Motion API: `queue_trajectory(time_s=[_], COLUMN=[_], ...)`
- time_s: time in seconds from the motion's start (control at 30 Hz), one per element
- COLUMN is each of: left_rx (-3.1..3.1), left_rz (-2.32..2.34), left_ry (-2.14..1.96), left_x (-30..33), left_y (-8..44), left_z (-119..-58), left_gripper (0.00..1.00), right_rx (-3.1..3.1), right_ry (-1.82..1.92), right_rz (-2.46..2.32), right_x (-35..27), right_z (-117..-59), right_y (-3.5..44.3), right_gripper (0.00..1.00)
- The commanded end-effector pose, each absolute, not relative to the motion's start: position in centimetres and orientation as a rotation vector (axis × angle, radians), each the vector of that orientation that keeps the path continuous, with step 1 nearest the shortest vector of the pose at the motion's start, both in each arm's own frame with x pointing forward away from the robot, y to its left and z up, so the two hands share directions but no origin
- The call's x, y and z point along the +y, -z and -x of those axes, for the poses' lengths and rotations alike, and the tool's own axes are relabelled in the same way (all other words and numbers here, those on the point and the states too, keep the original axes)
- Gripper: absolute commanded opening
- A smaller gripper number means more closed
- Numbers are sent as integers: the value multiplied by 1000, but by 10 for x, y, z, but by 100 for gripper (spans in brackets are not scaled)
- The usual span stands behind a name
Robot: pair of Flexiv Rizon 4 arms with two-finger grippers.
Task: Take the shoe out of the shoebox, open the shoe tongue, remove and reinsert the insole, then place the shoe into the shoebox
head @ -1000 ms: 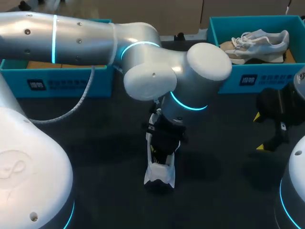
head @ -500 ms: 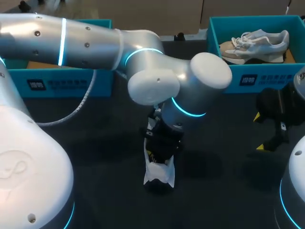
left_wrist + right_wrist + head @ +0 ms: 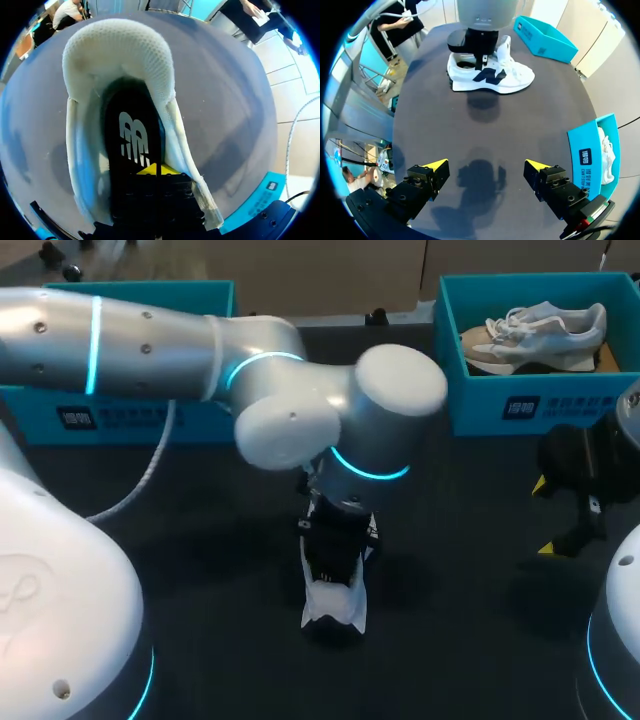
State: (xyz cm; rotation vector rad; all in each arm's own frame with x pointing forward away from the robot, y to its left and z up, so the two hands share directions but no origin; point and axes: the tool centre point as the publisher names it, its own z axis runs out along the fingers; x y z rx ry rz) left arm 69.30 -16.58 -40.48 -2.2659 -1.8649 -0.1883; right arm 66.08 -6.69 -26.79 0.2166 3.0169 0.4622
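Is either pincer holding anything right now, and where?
Right pincer open, empty. Left pincer shut inside the sneaker, on the black insole; a grip on it cannot be told.

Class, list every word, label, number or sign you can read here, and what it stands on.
Dark label on the right teal cardboard shoebox: white print, too small to read.
Dark label on the left teal cardboard shoebox: likewise unreadable.
Black insole inside the white mesh sneaker: a white logo mark, no readable words.
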Motion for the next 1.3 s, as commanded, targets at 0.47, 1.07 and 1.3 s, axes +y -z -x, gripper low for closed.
queue_trajectory(time_s=[0.47, 1.07, 1.3], left_rx=[-2075, -1963, -1995], left_rz=[2334, 2406, 2441], left_ry=[-166, -40, -106], left_x=[-181, -185, -196], left_y=[428, 378, 384], left_z=[-684, -678, -676], left_gripper=[0, 0, 0], right_rx=[3014, 3014, 3014], right_ry=[-460, -460, -460], right_rz=[-217, -217, -217], right_x=[-67, -67, -67], right_z=[-659, -659, -659], right_y=[268, 268, 268], right_gripper=[100, 100, 100])
